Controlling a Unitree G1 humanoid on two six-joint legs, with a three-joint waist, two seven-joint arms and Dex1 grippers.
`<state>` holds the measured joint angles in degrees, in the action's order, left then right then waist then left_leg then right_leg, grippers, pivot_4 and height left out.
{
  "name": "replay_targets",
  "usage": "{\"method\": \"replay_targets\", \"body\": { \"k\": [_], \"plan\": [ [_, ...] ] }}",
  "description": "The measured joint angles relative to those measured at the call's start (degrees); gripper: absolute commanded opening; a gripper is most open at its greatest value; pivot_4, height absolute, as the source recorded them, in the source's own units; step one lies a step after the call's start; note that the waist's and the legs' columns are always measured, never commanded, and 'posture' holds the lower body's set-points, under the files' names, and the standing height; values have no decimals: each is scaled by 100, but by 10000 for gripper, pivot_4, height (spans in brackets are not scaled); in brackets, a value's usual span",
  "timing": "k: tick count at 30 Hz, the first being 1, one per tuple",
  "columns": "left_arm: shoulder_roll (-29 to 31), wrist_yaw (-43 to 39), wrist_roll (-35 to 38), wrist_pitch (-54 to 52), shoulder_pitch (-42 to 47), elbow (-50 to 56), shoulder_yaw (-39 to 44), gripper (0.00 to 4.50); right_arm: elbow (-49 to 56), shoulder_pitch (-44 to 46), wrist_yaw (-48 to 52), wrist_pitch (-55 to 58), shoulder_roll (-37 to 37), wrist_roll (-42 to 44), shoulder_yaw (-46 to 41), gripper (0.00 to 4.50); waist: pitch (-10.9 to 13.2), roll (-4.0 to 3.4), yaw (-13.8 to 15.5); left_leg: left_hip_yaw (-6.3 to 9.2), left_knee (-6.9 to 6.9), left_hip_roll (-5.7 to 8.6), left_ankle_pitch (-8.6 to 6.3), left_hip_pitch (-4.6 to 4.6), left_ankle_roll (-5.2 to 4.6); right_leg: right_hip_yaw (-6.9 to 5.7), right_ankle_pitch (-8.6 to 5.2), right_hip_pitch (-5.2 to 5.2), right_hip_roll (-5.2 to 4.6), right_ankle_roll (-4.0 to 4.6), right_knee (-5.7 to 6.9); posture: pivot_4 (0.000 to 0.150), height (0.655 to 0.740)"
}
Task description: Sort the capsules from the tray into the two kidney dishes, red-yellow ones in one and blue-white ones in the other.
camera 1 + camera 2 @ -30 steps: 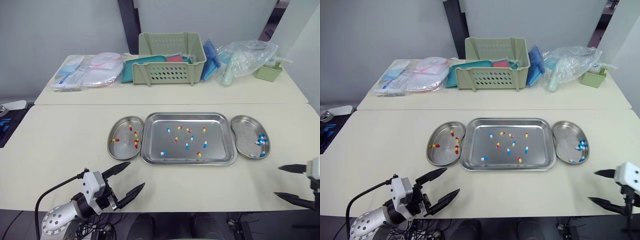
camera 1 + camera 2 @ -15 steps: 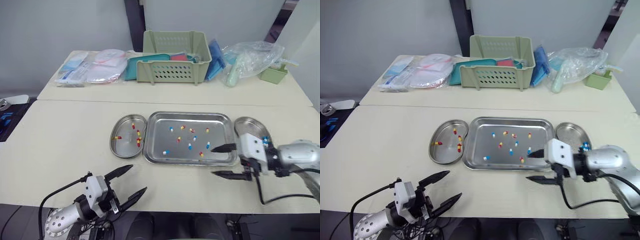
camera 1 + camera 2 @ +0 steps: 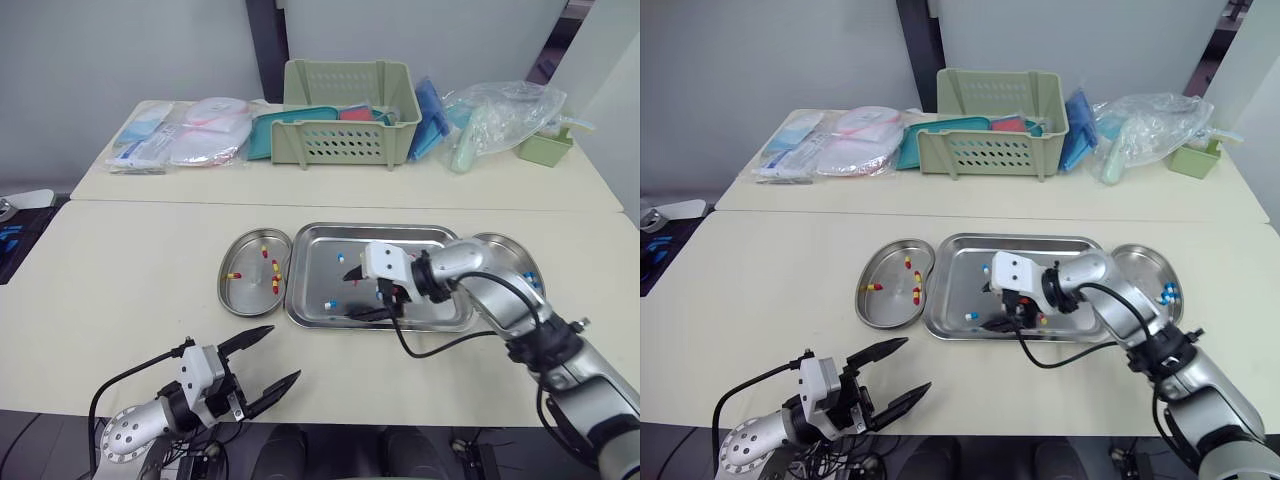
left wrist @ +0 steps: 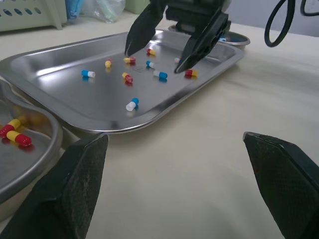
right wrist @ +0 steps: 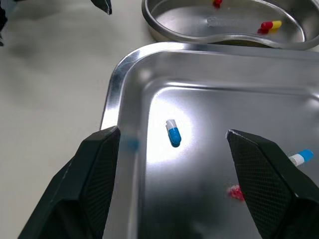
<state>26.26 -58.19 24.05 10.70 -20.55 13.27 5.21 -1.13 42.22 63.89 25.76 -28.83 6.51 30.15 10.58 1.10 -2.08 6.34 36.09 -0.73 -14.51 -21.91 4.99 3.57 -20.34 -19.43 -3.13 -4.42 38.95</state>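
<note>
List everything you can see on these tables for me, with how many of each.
Tray: one, steel, middle of the near table.
Kidney dishes: two, steel, either side of the tray.
Red-yellow capsules: several, in the left dish and the tray.
Blue-white capsules: several, in the tray and the right dish.
Basket: one, pale green, far table.
Packets: a pile, clear and white, far left.
Plastic bag: one, clear, far right.
Small box: one, green, far right corner.
Left gripper: black, open, near the table's front edge.
Right gripper: black, open, over the tray.
</note>
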Motion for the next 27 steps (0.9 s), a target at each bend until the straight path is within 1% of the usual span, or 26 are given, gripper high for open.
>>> {"method": "replay_targets", "body": {
  "k": [7,14,15,16,18,22,23,27],
  "plan": [
    [3,64,0,-9,0,8,-34,45000,-1037,237,186,-637,493,-382,174,35818,0,-1,-18,-1,-1,-1,0,-2,0,1,0,-10,0,1,4,1500,7400],
    [34,147,0,-29,2,39,-39,45000,-1583,381,336,-1038,736,-654,214,35818,0,-1,-50,-1,-1,-1,0,-4,0,2,1,-14,1,1,6,1500,7400],
    [37,154,0,-34,1,41,-42,45000,-1647,395,346,-1088,763,-706,215,32219,0,-1,-52,-2,-1,-1,0,-4,0,3,0,-14,1,1,6,1500,7400],
    [43,165,0,-39,4,48,-46,45000,-1738,400,357,-1158,790,-760,221,30208,0,-1,-54,-2,-1,-1,0,-4,0,2,1,-14,1,1,6,1500,7400],
    [54,202,0,-49,2,67,-48,45000,-1867,416,360,-1325,849,-820,222,23861,0,-2,-67,-2,-1,-1,0,-3,0,3,1,-15,1,1,7,1500,7400],
    [73,253,1,-68,35,85,-70,45000,-2006,483,383,-1534,897,-961,221,13033,0,-2,-80,-1,-1,-1,0,-3,0,3,1,-15,1,1,8,1500,7400],
    [101,255,1,-88,37,91,-81,45000,-2032,503,403,-1568,901,-984,220,9676,0,-2,-82,-1,-1,-1,0,-3,0,3,1,-15,1,1,8,1500,7400],
    [145,262,4,-161,44,156,-82,45000,-2052,516,521,-1713,898,-996,216,361,0,-3,-83,-1,-1,-1,0,-3,0,3,1,-15,1,1,8,1500,7400]
  ]
}}
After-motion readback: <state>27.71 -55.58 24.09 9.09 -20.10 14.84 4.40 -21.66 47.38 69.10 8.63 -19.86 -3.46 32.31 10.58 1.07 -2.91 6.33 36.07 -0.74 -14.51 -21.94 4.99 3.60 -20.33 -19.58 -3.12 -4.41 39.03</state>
